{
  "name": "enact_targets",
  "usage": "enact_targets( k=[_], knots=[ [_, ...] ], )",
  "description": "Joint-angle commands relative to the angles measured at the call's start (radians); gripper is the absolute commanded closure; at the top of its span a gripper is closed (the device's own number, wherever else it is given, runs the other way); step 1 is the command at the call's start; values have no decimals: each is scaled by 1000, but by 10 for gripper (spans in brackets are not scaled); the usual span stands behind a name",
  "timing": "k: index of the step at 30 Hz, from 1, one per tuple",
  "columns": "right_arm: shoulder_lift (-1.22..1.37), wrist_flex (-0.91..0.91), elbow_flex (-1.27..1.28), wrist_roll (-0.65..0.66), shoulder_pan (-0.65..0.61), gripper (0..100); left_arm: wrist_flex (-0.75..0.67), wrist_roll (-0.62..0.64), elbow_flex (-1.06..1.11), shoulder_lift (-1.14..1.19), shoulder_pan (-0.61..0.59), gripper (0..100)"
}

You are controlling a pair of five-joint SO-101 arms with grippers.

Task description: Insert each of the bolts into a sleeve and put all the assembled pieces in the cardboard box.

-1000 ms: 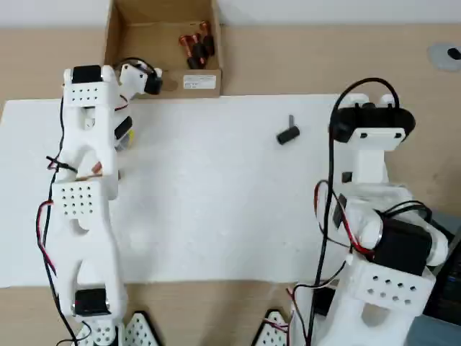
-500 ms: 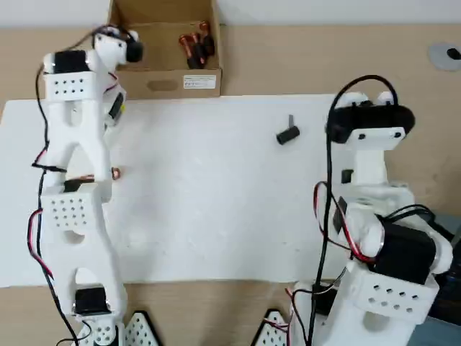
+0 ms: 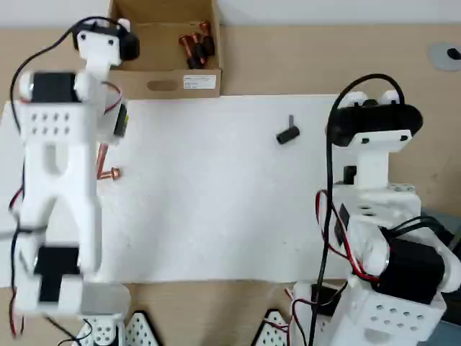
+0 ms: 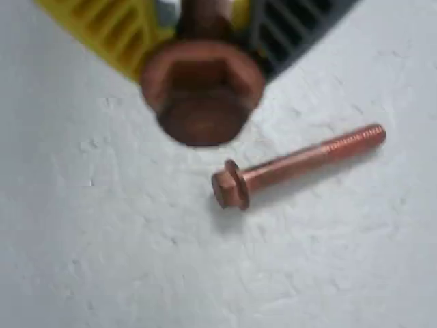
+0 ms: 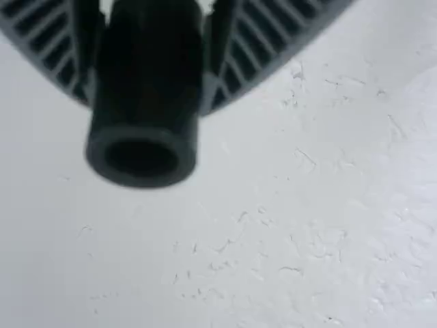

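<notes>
Left end effector (image 4: 205,27) grips copper bolt (image 4: 202,92), head out. Second bolt (image 4: 295,164) lies flat on white mat (image 4: 102,260) close under it. Right end effector (image 5: 147,34) grips black sleeve (image 5: 145,116), open end out.

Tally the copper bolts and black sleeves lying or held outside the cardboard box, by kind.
Copper bolts: 2 (held bolt in the left gripper, lying bolt on the white mat)
Black sleeves: 2 (held sleeve in the right gripper, free sleeve on the mat)
Total: 4
</notes>
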Motion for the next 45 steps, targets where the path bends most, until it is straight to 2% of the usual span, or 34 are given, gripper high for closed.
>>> enact_targets(
  k=[1, 6, 15, 22, 26, 32, 39, 45],
  knots=[
    [-39, 17, -38, 8, -5, 989, -3, 32, 147, -229, 12, 998],
    [-153, -26, 84, 8, -13, 989, -112, 84, 396, -438, 3, 998],
    [-493, -308, 460, 8, -15, 989, -427, 238, 848, -872, 3, 998],
    [-690, -417, 719, 0, -25, 989, -572, 373, 1100, -1116, 6, 998],
    [-782, -454, 829, -6, -114, 989, -634, 443, 1224, -1236, 11, 998],
    [-938, -539, 993, -92, -269, 989, -749, 531, 1418, -1455, 11, 998],
    [-957, -629, 1075, -98, -371, 989, -781, 617, 1603, -1736, 12, 998],
    [-958, -730, 1141, -98, -512, 989, -796, 733, 1620, -1735, 14, 998]
  ],
)
